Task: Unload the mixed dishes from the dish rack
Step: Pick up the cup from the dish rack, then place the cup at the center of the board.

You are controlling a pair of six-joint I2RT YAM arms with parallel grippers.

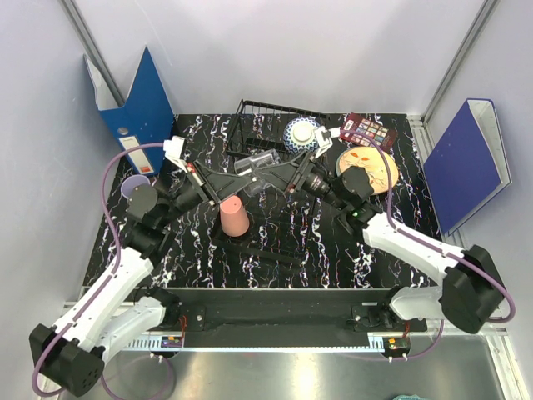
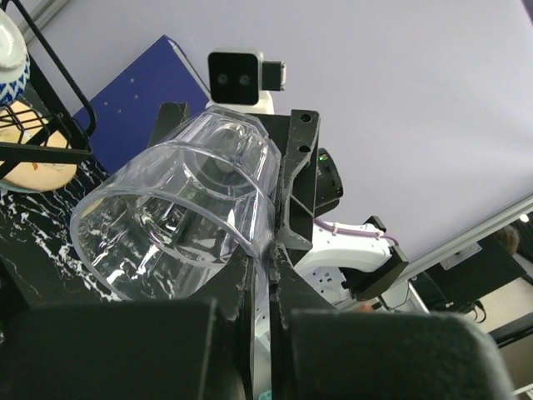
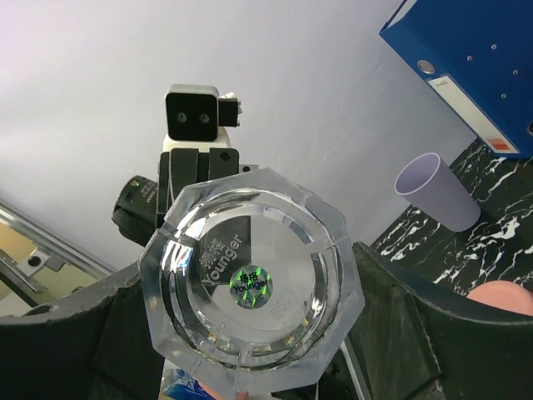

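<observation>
Clear glass cup [image 3: 250,287], before dish rack [image 1: 250,117], points base-first into right gripper [image 3: 254,321], grip unclear; left gripper [image 2: 260,292] pinches its rim.

Both arms reach inward from the near edge and meet above mid-table. The left arm [image 1: 125,279] angles right, and the left gripper [image 2: 265,287] pinches the rim wall of the clear glass cup [image 2: 175,217]. The right arm [image 1: 408,242] angles left, and the right gripper [image 3: 254,317] has its fingers pressed to either side of the cup's base.
</observation>
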